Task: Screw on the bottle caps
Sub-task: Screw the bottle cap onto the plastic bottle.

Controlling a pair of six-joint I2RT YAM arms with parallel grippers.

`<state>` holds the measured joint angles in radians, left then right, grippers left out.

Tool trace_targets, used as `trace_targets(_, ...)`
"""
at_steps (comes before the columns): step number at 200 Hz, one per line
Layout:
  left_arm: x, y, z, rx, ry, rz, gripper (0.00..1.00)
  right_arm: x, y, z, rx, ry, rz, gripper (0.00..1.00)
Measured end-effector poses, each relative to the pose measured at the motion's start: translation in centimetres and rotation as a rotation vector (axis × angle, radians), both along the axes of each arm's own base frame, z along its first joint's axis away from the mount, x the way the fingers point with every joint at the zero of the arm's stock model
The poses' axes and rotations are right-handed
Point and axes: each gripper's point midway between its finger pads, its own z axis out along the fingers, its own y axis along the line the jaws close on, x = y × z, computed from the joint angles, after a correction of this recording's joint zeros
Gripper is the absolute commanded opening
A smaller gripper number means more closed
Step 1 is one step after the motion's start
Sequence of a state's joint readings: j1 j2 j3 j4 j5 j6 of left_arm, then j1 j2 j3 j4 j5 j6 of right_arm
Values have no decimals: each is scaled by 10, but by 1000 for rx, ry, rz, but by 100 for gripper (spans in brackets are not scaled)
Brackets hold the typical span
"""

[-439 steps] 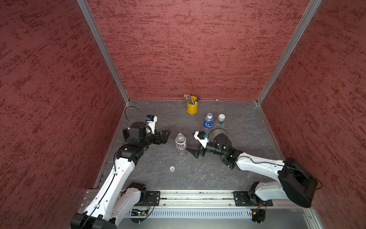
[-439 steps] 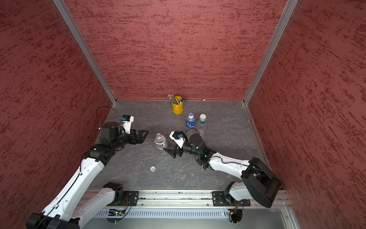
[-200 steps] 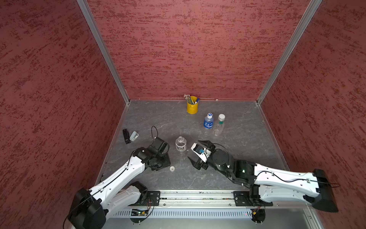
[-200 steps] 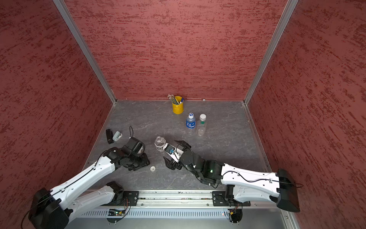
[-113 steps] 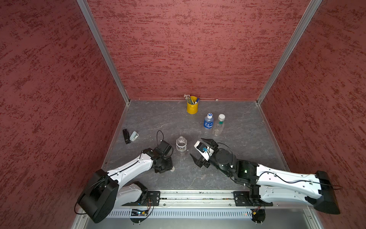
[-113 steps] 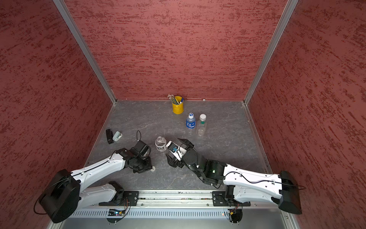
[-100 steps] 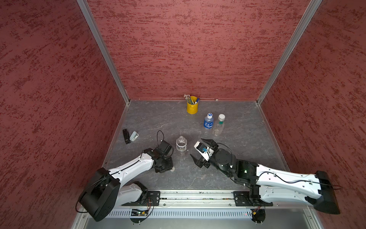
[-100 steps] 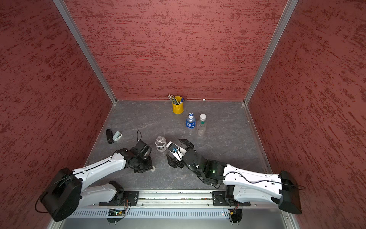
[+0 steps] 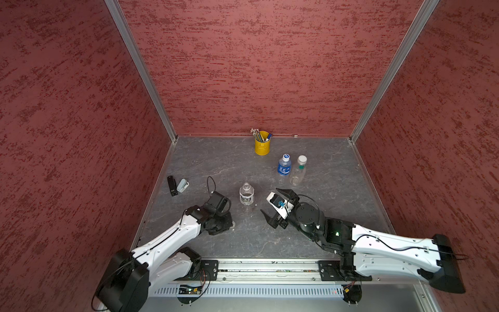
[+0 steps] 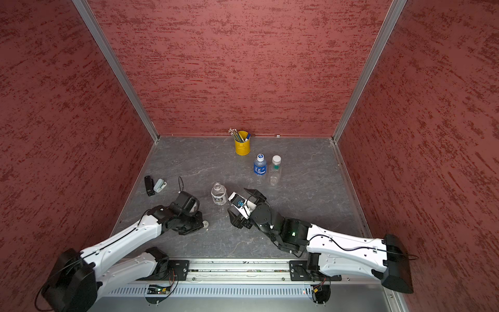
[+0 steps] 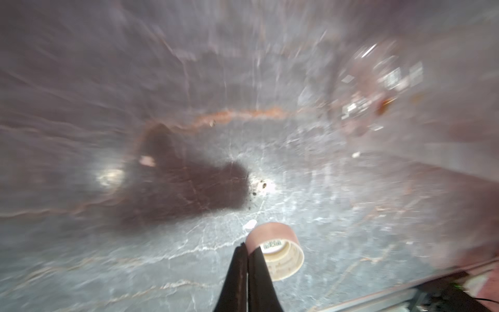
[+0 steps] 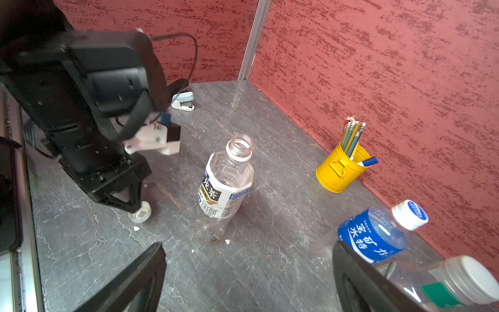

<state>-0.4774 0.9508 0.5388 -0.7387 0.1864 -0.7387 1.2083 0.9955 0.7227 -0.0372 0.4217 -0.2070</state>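
Cap (image 11: 274,251), small, light and stiff, pinched by its thin wall in the closed left hand (image 11: 247,247) at the surface (image 12: 270,202) near the uncapped bottle (image 12: 226,186), a hold across its rim probably screwing better; right hand (image 12: 248,244) wide, empty

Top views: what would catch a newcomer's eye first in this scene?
The uncapped bottle stands alone in the middle. Near it, the left claw is shut on the rim of a small white cap, while the right claw gapes open. At the back wall stands a yellow cup.
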Motion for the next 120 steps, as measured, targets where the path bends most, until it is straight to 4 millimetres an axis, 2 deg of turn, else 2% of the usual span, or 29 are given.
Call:
trace_targets(20, 21, 6, 50, -110, -168, 41, 0, 7, -5, 7, 22, 34, -9, 98)
trace_targets(34, 35, 7, 91, -206, -303, 49, 0, 20, -12, 21, 72, 101, -25, 98)
trace_targets(55, 55, 0, 145, -342, -465, 17, 0, 53, -31, 67, 234, 201, -68, 98)
trace_targets(69, 66, -12, 172, -416, -536, -49, 0, 63, -37, 95, 342, 259, -51, 98)
trace_targets(86, 78, -29, 205, -481, -639, -153, 0, 62, -30, 123, 439, 374, 38, 98)
trace_targets(97, 83, -37, 226, -503, -728, -227, 0, 62, -21, 137, 488, 467, 101, 94)
trace_targets(109, 85, -46, 251, -513, -845, -316, 0, 61, -8, 147, 524, 566, 174, 92)
trace_targets(120, 85, -55, 272, -513, -966, -404, 0, 59, 5, 148, 548, 669, 236, 92)
